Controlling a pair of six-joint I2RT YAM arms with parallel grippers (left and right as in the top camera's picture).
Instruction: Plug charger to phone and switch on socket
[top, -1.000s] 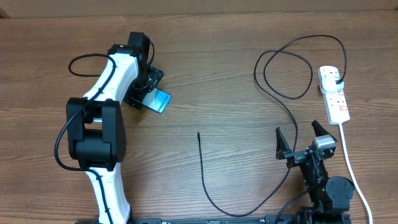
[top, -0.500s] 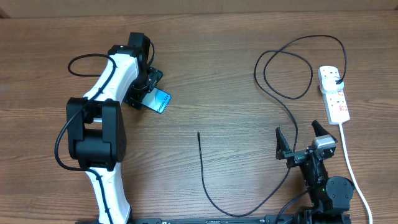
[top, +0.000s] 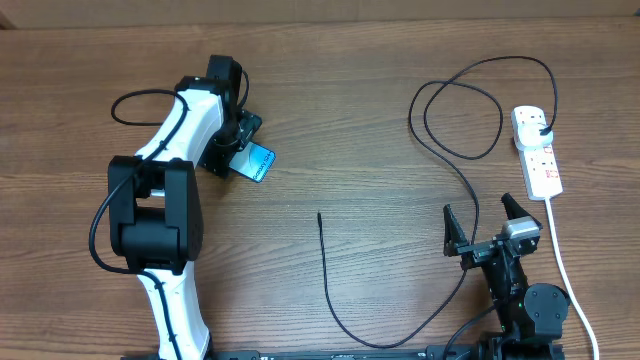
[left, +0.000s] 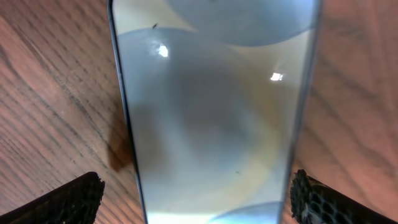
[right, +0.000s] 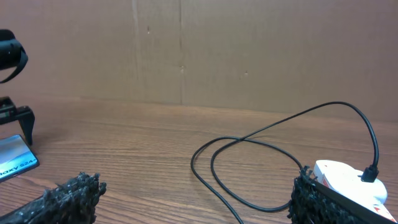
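Left gripper (left: 198, 198): released, jaws spread wide. The left wrist view shows one dark honeycomb-textured pad on either side, neither of them visibly pressing. The phone (left: 211, 112) lies flat on the table (top: 380, 100) directly between the pads, with its long axis running away from the gripper. Nothing is being gripped; it only straddles the phone.

Phone: a slim slab with glossy glass that reflects the ceiling lights, thin dark metal-looking edges and rounded corners. It looks slick, so I'd expect a side pinch to slip easily. I can't see its port from either view.

Right gripper (top: 483, 228): also released, empty and held up above the table, well away from the phone. The charger (top: 321, 240) passes below its left finger without touching it.

Charger: a thin, limp black round cable. The connector tip (top: 319, 216) lies loose on the table roughly midway between the two grippers, closer to the phone side but clearly apart from the phone. From there the cable sweeps under the right gripper and loops out beyond it. The black plug (top: 541, 124) is already seated in the far outlet of the socket (top: 540, 165).

Socket: a white, rigid plastic strip with small red marks, just beyond the right gripper's right finger. Its thicker white cord (top: 560, 260) trails back past the arm. The switch position is too small to read.

Progress, as I judge it:
- Done: the plug is in the strip.
- Left: pick up the tip, seat it in the phone, flip the switch.
- We're early in the task and nothing is mated at the phone end yet.

The table is matte wood grain.
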